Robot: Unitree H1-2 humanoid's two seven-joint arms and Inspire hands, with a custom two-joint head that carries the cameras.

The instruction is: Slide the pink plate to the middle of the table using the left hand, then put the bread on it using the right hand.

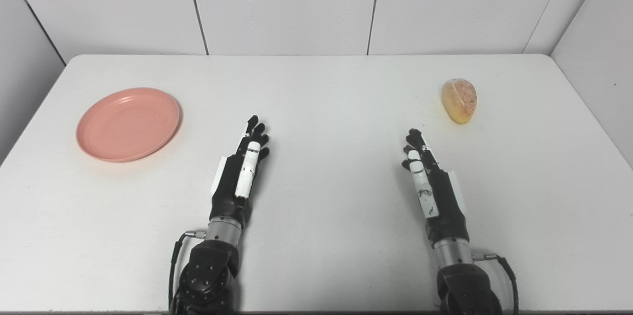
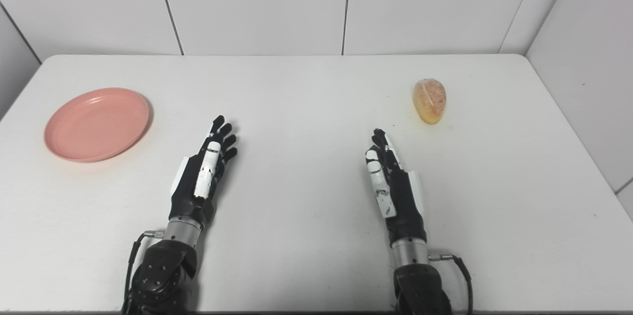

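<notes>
A white bench (image 1: pixel 316 236) fills the view, seen from above and from the robot's own side, with pale wall panels behind it. Two black robot arms come in from the bottom edge.

The pink plate (image 1: pixel 128 123) lies flat at about ten o'clock from the bench's centre, near the left edge and well apart from both arms. It carries nothing. The bread (image 1: pixel 459 100), a small oval golden roll, lies at about two o'clock, toward the right side and also on the bare surface.

The left robot hand (image 1: pixel 242 169) rests low over the bench at about seven o'clock from centre, its fingers stretched out, apart and pointing toward twelve o'clock; it is released and grasps nothing. The right robot hand (image 1: pixel 426 176) mirrors it at about five o'clock, likewise released with fingers extended and nothing in its grasp. The bread is near its fingertips, toward one o'clock from them, but not touching.

Judging from this layout, no step has begun: the plate is not yet in the middle and the bread is untouched. The first step, the plate slide, is at hand. The next move likely calls for the left robot hand to travel toward ten o'clock, set its fingers on the plate, and draw it toward three o'clock.

The middle of the bench between the two hands is bare, so the slide path looks unobstructed. The plate sits close to the left edge, so a push the wrong way could send it off.
</notes>
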